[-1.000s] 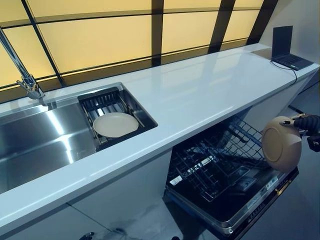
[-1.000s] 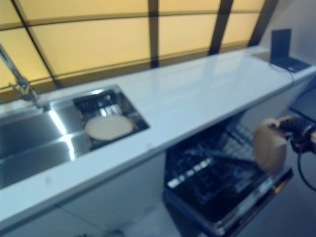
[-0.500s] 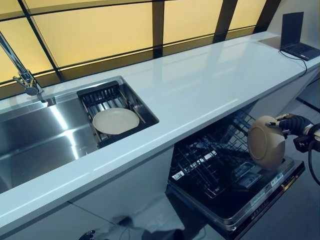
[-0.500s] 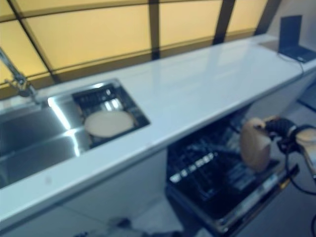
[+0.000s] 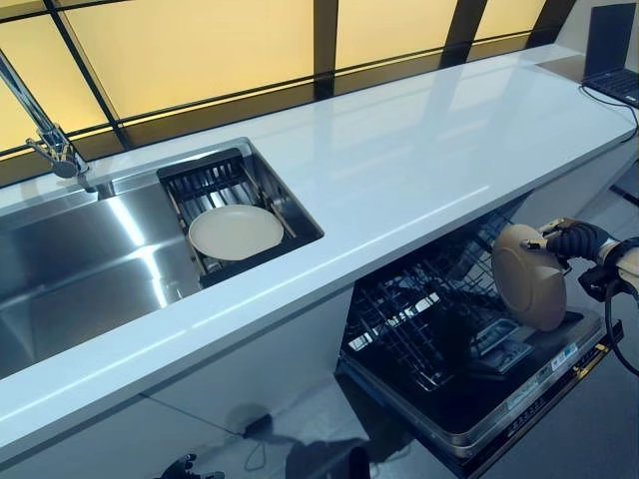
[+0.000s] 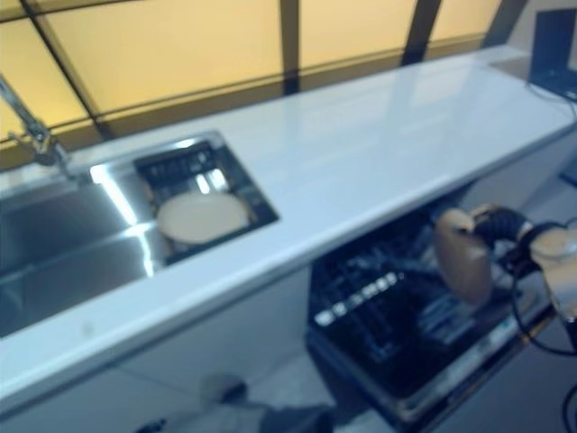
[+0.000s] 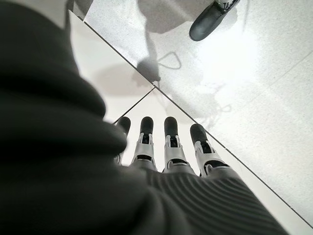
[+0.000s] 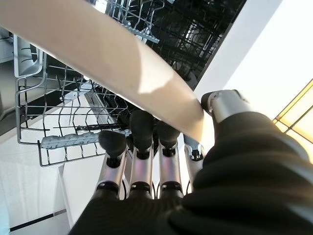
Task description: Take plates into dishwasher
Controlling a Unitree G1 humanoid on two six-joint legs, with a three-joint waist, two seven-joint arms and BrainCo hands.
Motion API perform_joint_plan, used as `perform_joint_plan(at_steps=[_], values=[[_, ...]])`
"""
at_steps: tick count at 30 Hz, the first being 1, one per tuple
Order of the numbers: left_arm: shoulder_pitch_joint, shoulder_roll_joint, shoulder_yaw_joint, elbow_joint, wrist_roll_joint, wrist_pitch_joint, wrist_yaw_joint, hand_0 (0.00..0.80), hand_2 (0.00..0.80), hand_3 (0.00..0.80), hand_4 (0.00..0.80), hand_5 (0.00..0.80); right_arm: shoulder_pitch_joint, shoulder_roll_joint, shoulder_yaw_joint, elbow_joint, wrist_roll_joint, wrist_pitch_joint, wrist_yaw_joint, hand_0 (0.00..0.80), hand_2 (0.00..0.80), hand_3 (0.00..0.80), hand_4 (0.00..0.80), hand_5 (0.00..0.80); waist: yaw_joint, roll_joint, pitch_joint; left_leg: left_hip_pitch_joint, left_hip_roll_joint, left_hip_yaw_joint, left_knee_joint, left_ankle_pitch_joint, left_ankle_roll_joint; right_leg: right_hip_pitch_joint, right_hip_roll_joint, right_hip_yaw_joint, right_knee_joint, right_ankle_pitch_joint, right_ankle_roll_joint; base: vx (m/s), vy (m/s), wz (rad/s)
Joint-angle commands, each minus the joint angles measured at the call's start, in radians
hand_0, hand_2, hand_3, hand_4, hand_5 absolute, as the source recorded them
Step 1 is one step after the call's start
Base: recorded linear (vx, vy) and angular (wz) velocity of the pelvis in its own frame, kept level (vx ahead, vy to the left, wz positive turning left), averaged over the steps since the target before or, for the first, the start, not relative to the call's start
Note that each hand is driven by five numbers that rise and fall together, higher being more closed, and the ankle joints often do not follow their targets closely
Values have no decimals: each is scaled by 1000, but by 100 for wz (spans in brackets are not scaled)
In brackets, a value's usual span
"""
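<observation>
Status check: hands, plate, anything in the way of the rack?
Right hand pinching tan plate on edge over dishwasher rack. Left hand open, idle. Second plate in sink. No obstruction seen.

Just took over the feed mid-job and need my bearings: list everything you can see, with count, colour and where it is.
Plate in hand: 1, beige, held on edge above the open dishwasher's rack.
Plate in sink: 1, cream, lying flat on the dark drainer rack in the sink's right section.
Dishwasher: 1, black, door down under the counter, wire rack pulled out.
Sink: 1, steel, set in the counter's left part.
Tap: 1, chrome, behind the sink.
Counter: 1, white, running across the view.
Laptop: 1, dark, open at the counter's far right end.
Right hand: fingers and thumb pinching the held plate's rim.
Left hand: fingers straight, empty, over the floor.
</observation>
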Motion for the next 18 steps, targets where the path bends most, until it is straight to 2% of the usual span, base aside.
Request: perform_joint_plan(at_steps=[1,12,18], values=[[-43,35,16,23,12,-19,18,0,0,0,0,0,-55,27,25,1,-33,-55,-4,800,800,800,800,800,27,-38,11,17,-35,-61,-1,-93,71,75,-27,-71,4,-115,71,0,0,0],[-46,48,16,11,16,-17,17,0,0,0,0,0,-70,53,58,42,-35,-89,20,800,800,800,800,800,40,-28,22,14,-38,-77,-1,-90,69,77,-31,-78,4,-116,70,-1,-25,1],[-51,51,13,-4,1,-18,18,0,0,0,0,0,-83,68,70,82,-58,-121,19,800,800,800,800,800,47,-11,40,1,-38,-90,-1,-84,65,71,-32,-84,4,-117,66,-24,-60,6]])
